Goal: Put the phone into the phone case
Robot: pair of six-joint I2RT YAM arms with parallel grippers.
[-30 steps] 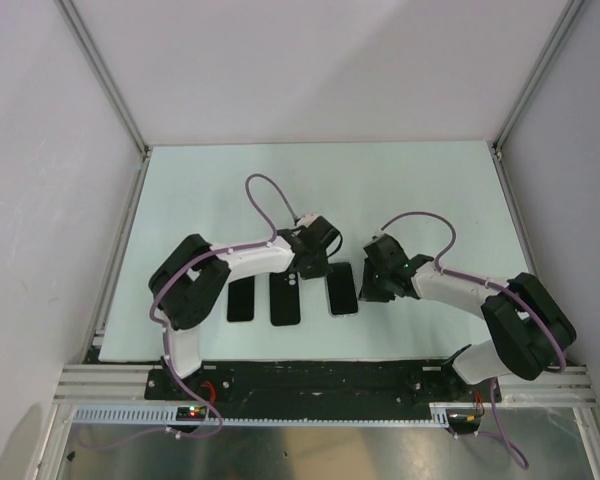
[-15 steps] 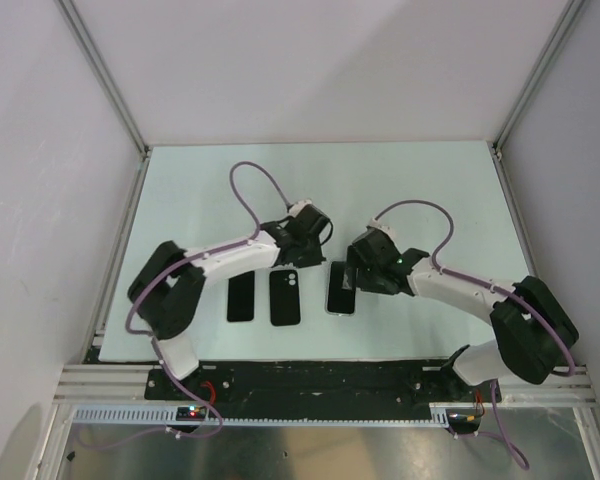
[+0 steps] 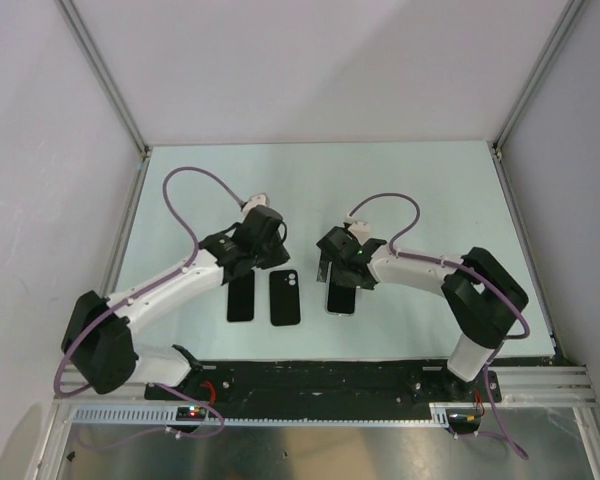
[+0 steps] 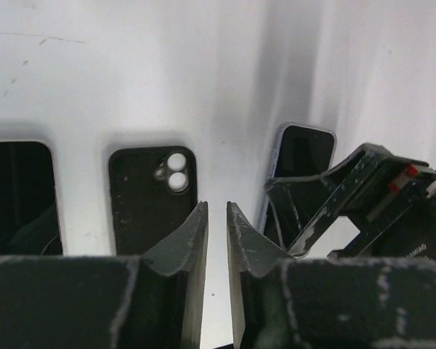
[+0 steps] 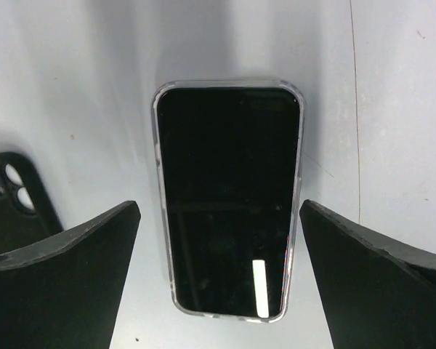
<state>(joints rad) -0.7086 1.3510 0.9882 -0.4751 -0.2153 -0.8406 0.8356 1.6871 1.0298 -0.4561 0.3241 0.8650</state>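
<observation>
My right end effector [image 5: 218,211] is spread wide and empty, straddling the pale-rimmed phone [image 5: 229,200]. The phone lies flat on the tabletop [image 5: 392,109], near the black phone case [image 5: 7,200] but not in it. My left end effector [image 4: 216,207] is all but clenched on nothing. I judge the fingers could scrape the tabletop or skid the flat phone sideways as they close. The overhead view shows a second dark phone [image 3: 241,298] beyond the case, which the right wrist camera misses.

Pale green table [image 3: 430,190] enclosed by plain white walls [image 3: 320,70] and aluminium rails [image 3: 100,65].
</observation>
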